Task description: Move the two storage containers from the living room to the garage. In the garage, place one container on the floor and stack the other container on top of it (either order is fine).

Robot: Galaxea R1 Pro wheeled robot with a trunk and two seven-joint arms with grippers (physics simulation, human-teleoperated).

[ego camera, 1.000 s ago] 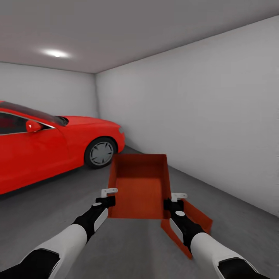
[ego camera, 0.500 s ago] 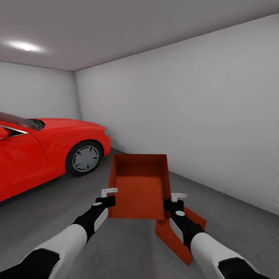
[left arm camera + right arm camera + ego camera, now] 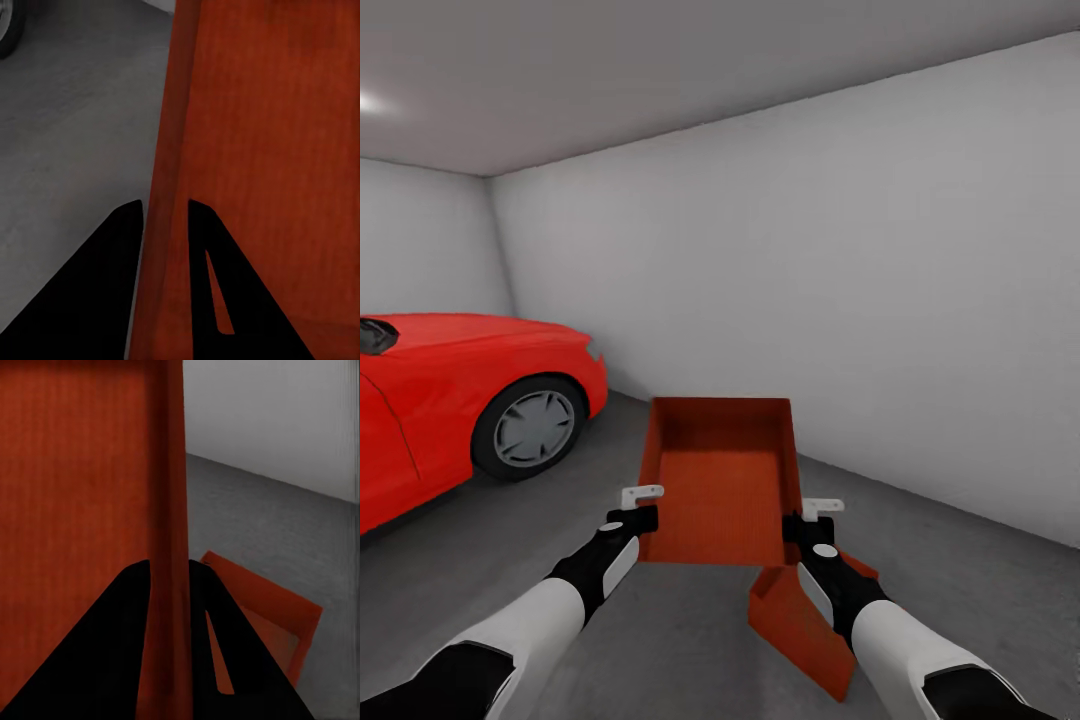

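Stacking turns on one relation here: the carried storage container (image 3: pixel 722 480) hangs in the air in front of the robot, and the second storage container (image 3: pixel 800 628) sits on the dark concrete floor (image 3: pixel 690 640) below and to the robot's right of it, partly hidden behind the right forearm. The carried box is open-topped, its long axis running straight away from the robot, tipped so that its inside faces the head camera. The left hand (image 3: pixel 642 506) is clamped on the near end of its left wall and the right hand (image 3: pixel 812 520) on the near end of its right wall; in the left wrist view both black fingers (image 3: pixel 112 285) straddle that red wall, and in the right wrist view the fingers (image 3: pixel 127 645) pinch the opposite wall the same way. The box on the floor lies askew, its long axis angled off from that of the carried one, and the right wrist view shows its open corner (image 3: pixel 270 607) just beyond the held wall. The right hand is plainly the nearer to it. My judgement is that the load has to shift rightward and turn to match the lower box before it comes down, or it will land across the rim. By count: two storage containers, one held and one on the floor; two hands, both gripping; one red car (image 3: pixel 450 390) at the left, well apart from the boxes; a white wall (image 3: pixel 840 280) ahead.
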